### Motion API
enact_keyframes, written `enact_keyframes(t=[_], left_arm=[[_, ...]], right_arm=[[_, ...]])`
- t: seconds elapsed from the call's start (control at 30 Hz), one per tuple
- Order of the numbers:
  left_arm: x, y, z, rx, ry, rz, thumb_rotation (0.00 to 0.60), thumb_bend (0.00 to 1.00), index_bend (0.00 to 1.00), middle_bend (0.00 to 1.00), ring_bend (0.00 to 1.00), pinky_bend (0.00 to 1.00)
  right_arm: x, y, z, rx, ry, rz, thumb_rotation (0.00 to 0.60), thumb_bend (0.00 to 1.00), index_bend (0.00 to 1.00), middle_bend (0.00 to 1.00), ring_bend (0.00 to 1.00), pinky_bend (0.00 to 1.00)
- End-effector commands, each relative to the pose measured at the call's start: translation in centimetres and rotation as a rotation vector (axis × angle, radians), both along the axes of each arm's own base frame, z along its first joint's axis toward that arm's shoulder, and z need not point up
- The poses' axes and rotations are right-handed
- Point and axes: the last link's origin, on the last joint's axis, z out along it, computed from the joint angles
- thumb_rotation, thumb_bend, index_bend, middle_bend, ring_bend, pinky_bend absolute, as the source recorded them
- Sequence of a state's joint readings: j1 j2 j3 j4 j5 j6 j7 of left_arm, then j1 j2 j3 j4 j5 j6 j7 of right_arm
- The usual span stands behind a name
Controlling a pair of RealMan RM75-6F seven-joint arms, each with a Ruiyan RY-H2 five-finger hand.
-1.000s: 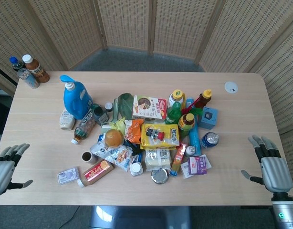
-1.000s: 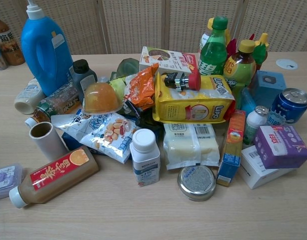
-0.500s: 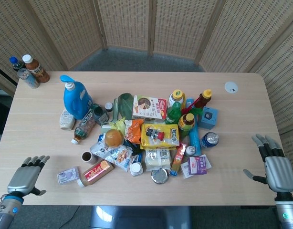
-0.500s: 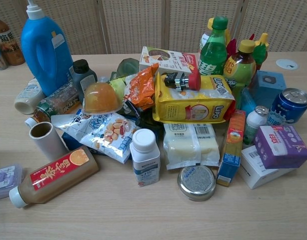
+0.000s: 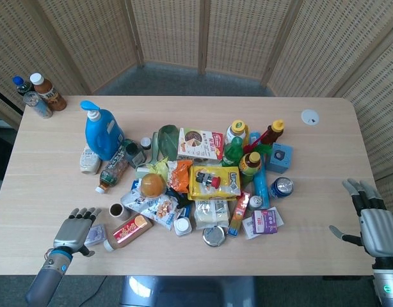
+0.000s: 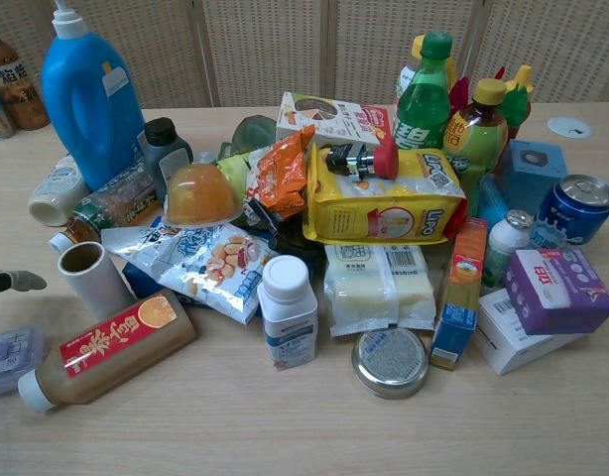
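My left hand (image 5: 73, 228) is open, low at the table's near left part, fingers spread, just left of the small lilac packet (image 5: 94, 235) and beside the lying brown drink bottle (image 5: 128, 231). In the chest view only one of its fingertips (image 6: 15, 281) shows at the left edge, beyond the lilac packet (image 6: 9, 355). My right hand (image 5: 374, 227) is open at the table's near right edge, fingers apart, well away from the purple box (image 5: 265, 220) and the blue can (image 5: 281, 187).
A heap of groceries fills the table's (image 5: 324, 166) middle: blue detergent jug (image 5: 104, 133), yellow snack bag (image 5: 214, 182), green bottle (image 6: 422, 91), white pill bottle (image 6: 288, 309), round tin (image 6: 389, 361), cardboard tube (image 6: 89, 276). Three bottles (image 5: 36, 93) stand at the far left corner.
My left hand has swept right from the table's left edge and down to the table beside the lilac packet. My right hand has barely moved.
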State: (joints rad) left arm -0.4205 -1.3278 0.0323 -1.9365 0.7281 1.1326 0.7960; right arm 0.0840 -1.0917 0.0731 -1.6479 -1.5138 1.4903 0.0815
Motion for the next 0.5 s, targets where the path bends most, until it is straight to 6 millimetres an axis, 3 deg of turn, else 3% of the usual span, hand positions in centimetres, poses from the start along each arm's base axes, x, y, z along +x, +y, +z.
enact_keyframes(t=[0.03,0.27,0.4,0.5], left_arm=[[-0.1,0.0,-0.2,0.002,0.008,0.001,0.600,0.05,0.04,0.00,0.00,0.00],[-0.3,-0.1,-0.6,0.007,0.021,-0.009,0.600,0.05,0.10,0.00,0.00,0.00],[-0.3,-0.2,-1.0,0.014,0.040,-0.045,0.600,0.05,0.23,0.04,0.07,0.19],[-0.4,-0.3,-1.4,0.007,0.058,-0.066,0.600,0.05,0.36,0.13,0.16,0.25]], right_arm=[[0.0,0.0,0.1,0.000,-0.003,0.000,0.600,0.00,0.00,0.00,0.00,0.00],[0.0,0.0,0.1,0.000,-0.005,0.001,0.600,0.00,0.00,0.00,0.00,0.00],[0.0,0.0,0.1,-0.001,-0.004,0.001,0.600,0.00,0.00,0.00,0.00,0.00],[0.0,0.0,0.1,-0.001,-0.007,-0.001,0.600,0.00,0.00,0.00,0.00,0.00]])
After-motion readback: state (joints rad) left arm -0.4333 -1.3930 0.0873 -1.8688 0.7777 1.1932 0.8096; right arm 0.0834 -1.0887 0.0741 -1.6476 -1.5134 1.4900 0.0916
